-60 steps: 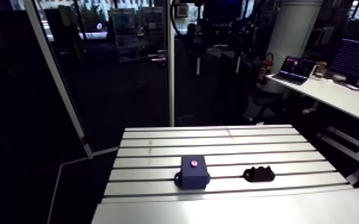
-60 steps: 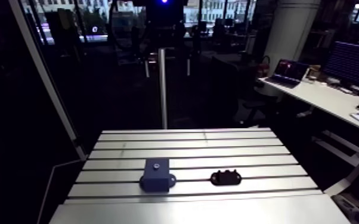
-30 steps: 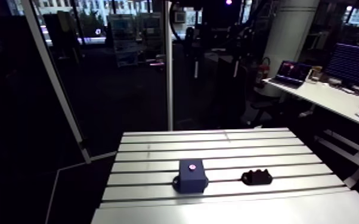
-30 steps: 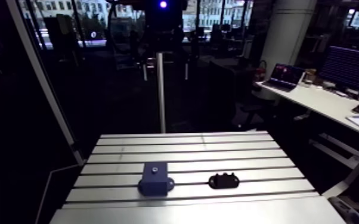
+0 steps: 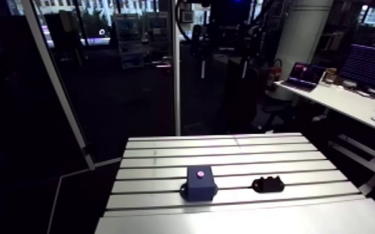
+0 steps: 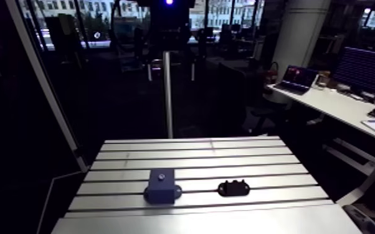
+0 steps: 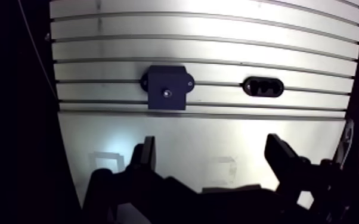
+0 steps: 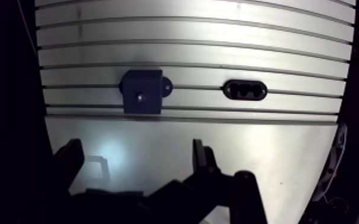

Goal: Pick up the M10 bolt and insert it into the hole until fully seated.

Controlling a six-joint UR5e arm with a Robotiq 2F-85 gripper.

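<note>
My fingers (image 7: pixel 148 158) stand wide apart with nothing between them, and my gripper (image 7: pixel 212 143) hangs over the smooth near strip of the bench (image 7: pixel 217 36). Farther off, on the slotted part, sits a dark blue block (image 7: pixel 166 87) with a small round spot (image 7: pixel 166 93) on top. A black holder (image 7: pixel 263 87) lies to its right, apart from it. I cannot make out the bolt itself.

The slotted aluminium table (image 7: pixel 217 36) spreads out under the gripper (image 7: pixel 212 143), with a smooth stretch directly beneath it. Ahead of the gripper, a dark blue block (image 7: pixel 167 89) sits across the slots, and a small black oval fixture (image 7: pixel 263 87) lies beside the block, apart from it.
</note>
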